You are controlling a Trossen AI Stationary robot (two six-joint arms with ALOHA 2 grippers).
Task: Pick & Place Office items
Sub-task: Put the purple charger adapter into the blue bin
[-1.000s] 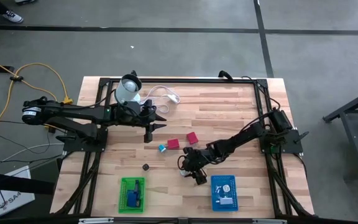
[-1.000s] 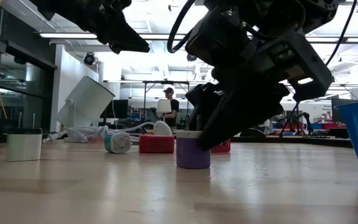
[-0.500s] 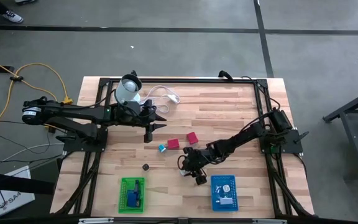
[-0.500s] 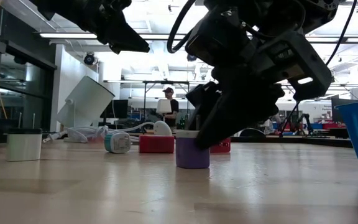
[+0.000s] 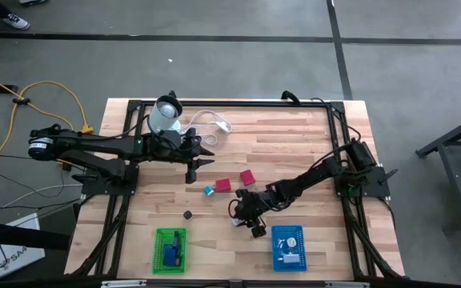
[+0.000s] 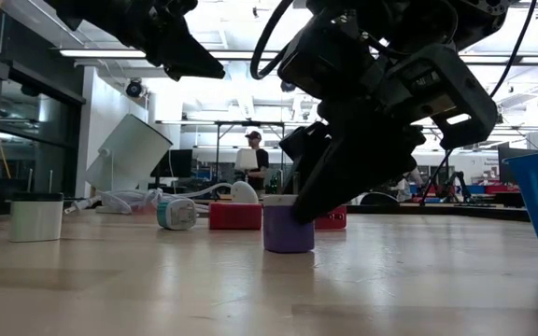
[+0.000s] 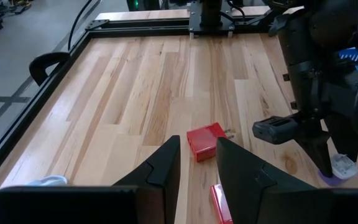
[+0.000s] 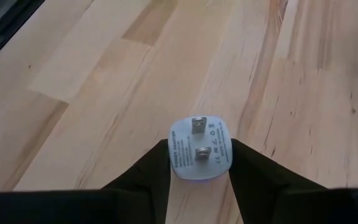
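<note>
A small lavender-and-white plug adapter [image 8: 200,148] with two metal prongs stands on its base on the table [image 6: 289,227], toward the near middle. My right gripper [image 8: 200,158] is shut on it [image 5: 245,222]. My left gripper [image 7: 197,165] is open and hovers over the table's middle left [image 5: 192,166]. Just beyond it lies a red block [image 7: 206,140]. Another red piece [image 5: 223,185], a small blue piece [image 5: 209,190] and a black piece [image 5: 188,214] rest flat on the wood. My right gripper pinches the plug adapter between its two fingers [image 8: 153,167], one on each opposite side wall [image 8: 174,155]. The fingers slant down onto it from above and from the table's right. The adapter stands upright with its bottom on the table [image 6: 289,248].
A green basket [image 5: 170,250] and a blue basket [image 5: 288,248] sit at the near edge. A pale desk lamp [image 5: 165,117] and a coiled white cable [image 5: 211,122] lie at the far left. A black frame [image 5: 230,104] borders the table. A person [image 6: 250,157] stands far behind.
</note>
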